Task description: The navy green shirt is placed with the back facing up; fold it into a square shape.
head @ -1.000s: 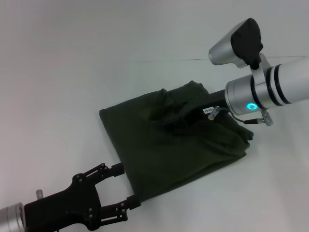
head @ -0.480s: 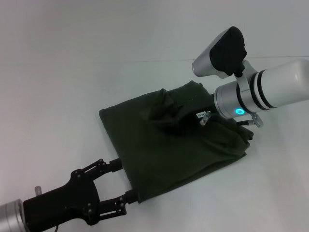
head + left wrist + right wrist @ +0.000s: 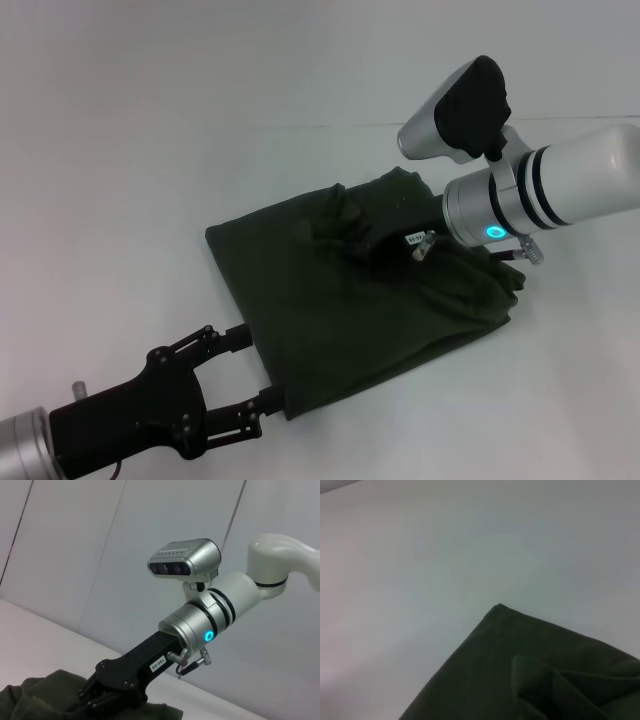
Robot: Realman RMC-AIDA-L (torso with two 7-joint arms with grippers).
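Observation:
The navy green shirt (image 3: 350, 300) lies folded into a rough square on the white table, plain side up, with a bunched ridge near its far edge. My right gripper (image 3: 338, 232) reaches in from the right and sits low on that ridge, its dark body blending into the cloth. From the left wrist view it (image 3: 100, 697) is pressed into the shirt (image 3: 35, 700). My left gripper (image 3: 255, 370) stands open at the shirt's near-left corner, both fingertips above the edge and nothing between its fingers. The right wrist view shows a shirt corner (image 3: 530, 670).
Bare white table (image 3: 120, 150) surrounds the shirt on all sides. The right arm's silver wrist with its camera (image 3: 460, 105) hangs over the shirt's right part.
The right arm has moved left and lower over the shirt, mostly in the first half second. The left gripper has stayed almost still.

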